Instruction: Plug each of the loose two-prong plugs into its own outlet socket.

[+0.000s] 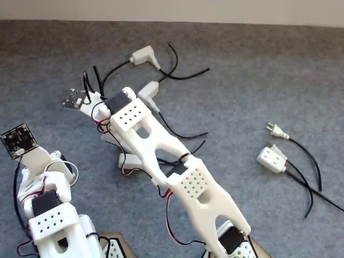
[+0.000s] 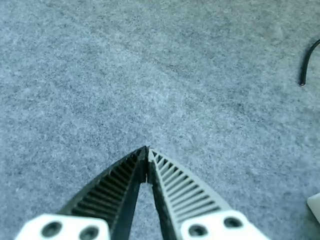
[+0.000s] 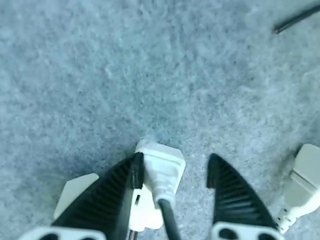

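Note:
My right gripper [image 3: 175, 157] stands open around a white plug [image 3: 161, 167] whose black cable runs back towards the wrist. One finger [image 3: 120, 192] touches the plug and the other is apart from it. A white outlet block [image 3: 75, 194] lies just beside and under that plug; I cannot tell whether the plug is seated in it. My left gripper [image 2: 147, 150] is shut on nothing above bare carpet. In the high view a loose two-prong plug [image 1: 276, 129] and a white outlet socket [image 1: 271, 159] lie at the right, far from both arms.
Two more white plugs [image 1: 144, 55] [image 1: 149, 90] with black cables lie on the grey carpet [image 1: 242, 80] at the back, beyond the outstretched right arm [image 1: 161, 150]. Loose cables curl around them. The left arm [image 1: 48, 215] sits folded at the front left.

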